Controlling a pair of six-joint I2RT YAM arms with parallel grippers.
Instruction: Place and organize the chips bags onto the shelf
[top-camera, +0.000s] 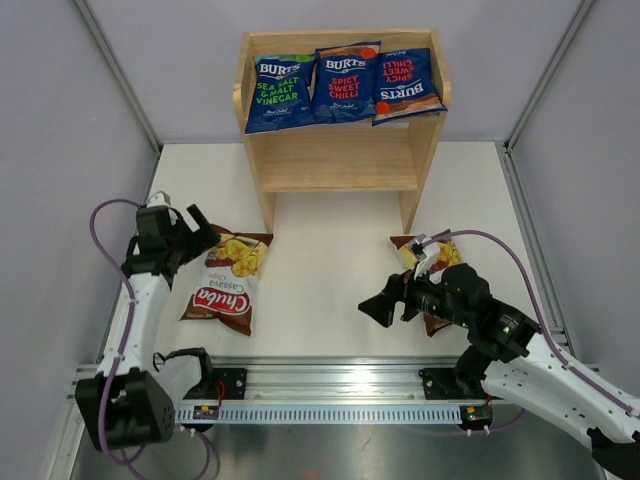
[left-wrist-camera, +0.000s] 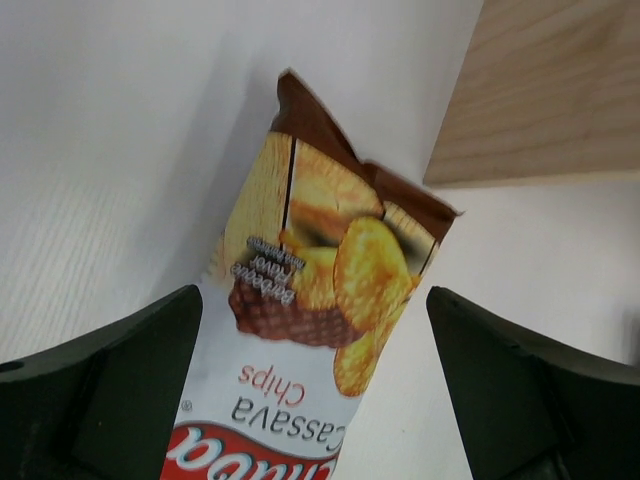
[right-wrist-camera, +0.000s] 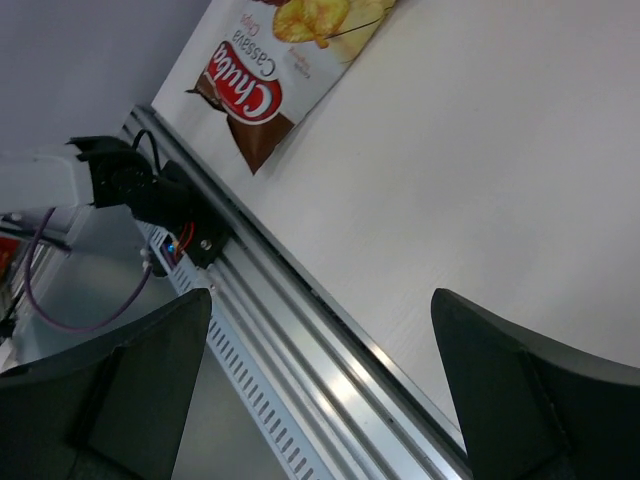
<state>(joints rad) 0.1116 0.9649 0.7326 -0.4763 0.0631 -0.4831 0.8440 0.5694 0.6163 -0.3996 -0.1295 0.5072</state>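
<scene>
— Three Burts bags (top-camera: 346, 82) lie side by side on the top tier of the shelf (top-camera: 338, 160), and they fill that row. The right-hand one is turned the other way and hangs a little over the front edge. What have we left?

— Two Chuba bags, both flat on the table (top-camera: 330, 250). The left bag (top-camera: 228, 282) lies near the shelf's left leg. The right bag (top-camera: 405, 246) lies by the right leg, partly hidden under our right arm.

— Why is our left gripper (top-camera: 208, 232) there?

— It hangs over the left bag's top end with its jaws wide. In the wrist view one finger stands on each side of the bag, and we can see no contact. We judge it is lined up to pinch across the bag's width.

— And the right gripper (top-camera: 375, 300)?

— It is wide too and holds nothing. It points left over bare table, away from its bag, so we take it to be standing clear.

— Where should these two go?

— The lower tier holds no bag. We'd guess both belong there, brand with brand.
</scene>
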